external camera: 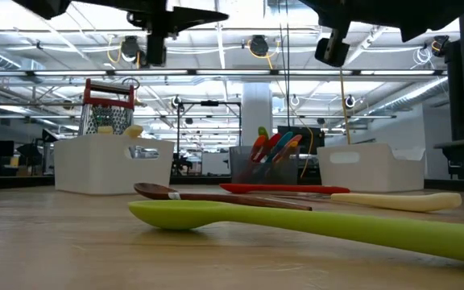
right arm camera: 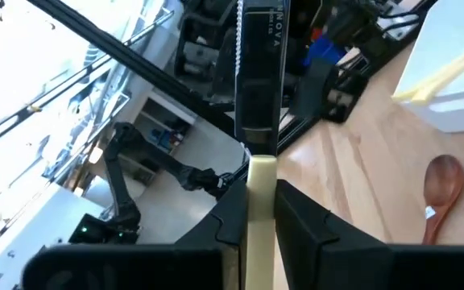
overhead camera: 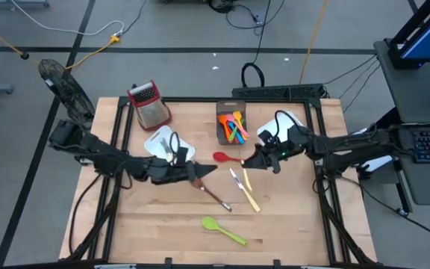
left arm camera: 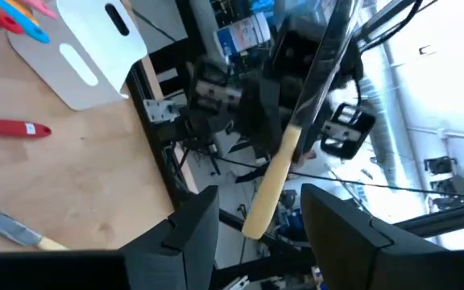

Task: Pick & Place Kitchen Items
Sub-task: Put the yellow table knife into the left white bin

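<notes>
right fingers (right arm camera: 232, 213): pressed onto the pale yellow handle of the held knife (right arm camera: 258, 89); dark serrated blade runs forward, away from the wrist
right gripper (right arm camera: 262, 201): above the table, just off the handle end of the red spoon (overhead camera: 226, 158)
left fingers (left arm camera: 188, 234): partly open
left gripper (left arm camera: 258, 197): above the table, on the other side of the red spoon from the right gripper
yellow handle (left arm camera: 271, 189): shows in the left gripper's gap with a dark blade beyond it; touches neither finger; cannot tell if it is the held knife
loose knives (overhead camera: 239, 183): one, flat on the table just on the near side of the red spoon
brown spoon (overhead camera: 211, 193): near side of the red spoon, toward the left arm
green spoon (overhead camera: 224, 231): well apart from the red spoon, nearest the table's front
dark bin (overhead camera: 221, 128): just behind the red spoon; coloured utensils (overhead camera: 236, 125) inside
grater (overhead camera: 149, 103): well behind the red spoon, toward the left arm
</notes>
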